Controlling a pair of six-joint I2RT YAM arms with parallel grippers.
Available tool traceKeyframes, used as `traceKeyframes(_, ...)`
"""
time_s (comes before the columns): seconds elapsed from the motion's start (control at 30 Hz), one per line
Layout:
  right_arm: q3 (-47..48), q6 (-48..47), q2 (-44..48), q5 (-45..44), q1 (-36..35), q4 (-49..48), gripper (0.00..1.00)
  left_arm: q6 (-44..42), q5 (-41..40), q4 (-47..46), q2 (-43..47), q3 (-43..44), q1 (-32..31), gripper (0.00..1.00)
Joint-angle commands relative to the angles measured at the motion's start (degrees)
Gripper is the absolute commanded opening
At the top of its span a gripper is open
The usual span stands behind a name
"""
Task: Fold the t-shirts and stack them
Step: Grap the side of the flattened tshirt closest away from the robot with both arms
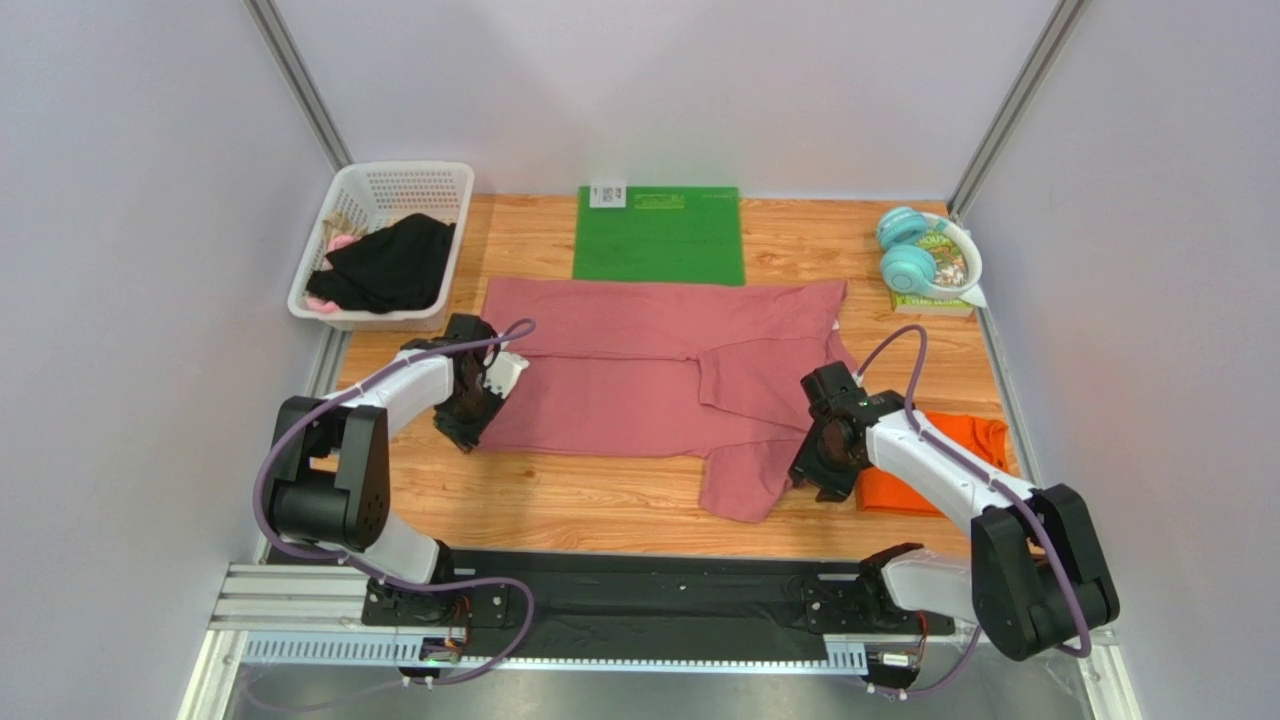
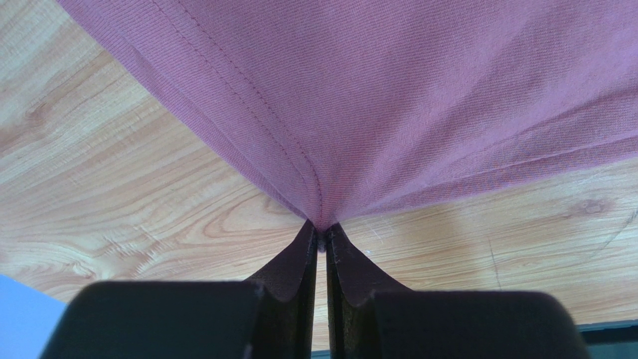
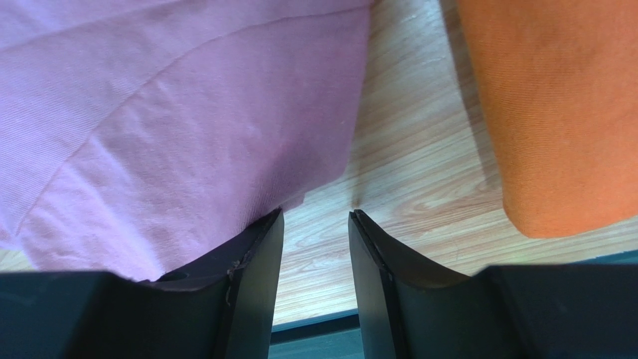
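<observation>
Now: left gripper (image 2: 322,233) clamped on hem of pink t-shirt (image 2: 389,90), spread mid-tabletop; right gripper (image 3: 314,217) half open over bare tabletop (image 3: 419,164), between it and orange t-shirt (image 3: 554,112) near right edge.

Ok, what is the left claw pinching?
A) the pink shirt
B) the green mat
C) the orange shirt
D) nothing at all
A: the left claw is shut on the stitched edge of the pink shirt, and the cloth bunches at its tips.
</observation>
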State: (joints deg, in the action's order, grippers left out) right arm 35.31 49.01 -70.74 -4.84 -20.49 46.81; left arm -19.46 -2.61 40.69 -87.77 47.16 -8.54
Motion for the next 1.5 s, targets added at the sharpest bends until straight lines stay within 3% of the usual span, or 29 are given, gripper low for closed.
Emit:
traceKeyframes(0.0, 1.95, -0.67, 0.44, -1.05, -0.43, -2.42, 0.44, 0.13, 0.85, -2.37, -1.27, -0.05, 0.19, 0.11)
traceKeyframes(0.27, 3.54, -0.94, -1.33, -0.17, -0.69, -3.30, 0.44, -0.14, 0.68, -2.10, -0.39, -0.57, 0.19, 0.11)
traceKeyframes(0.5, 6.08, 0.03, 4.12, -1.05, -2.80, -0.31, 0.45, -0.05, 1.03, -2.10, -0.91, -0.75, 0.19, 0.11)
traceKeyframes(1.17, 1.08, -0.41, -9.32, -0.08, -3.06, -10.15, 0.43, -0.22, 1.47, -1.05, -0.04, 0.04, 0.19, 0.11)
traceKeyframes(1.23, 0.81, -0.58, -10.55, -0.34, -2.98, -10.85, 0.40, -0.22, 1.56, -1.05, 0.05, -0.05, 0.27, 0.11)
traceKeyframes(1.33, 0.90, -1.20, -11.87, -1.04, -3.06, -11.74, 0.15, -0.22, 1.47, -1.22, -0.04, -0.48, 0.27, 0.11)
traceKeyframes(1.37, 1.16, -1.20, -12.05, -1.22, -3.06, -11.30, 0.00, -0.31, 1.38, -1.31, -0.04, -0.57, 0.27, 0.11)
traceKeyframes(1.47, 1.43, -1.29, -11.18, -1.22, -3.06, -9.81, 0.00, -0.49, 1.29, -1.31, 0.14, -0.49, 0.27, 0.11)
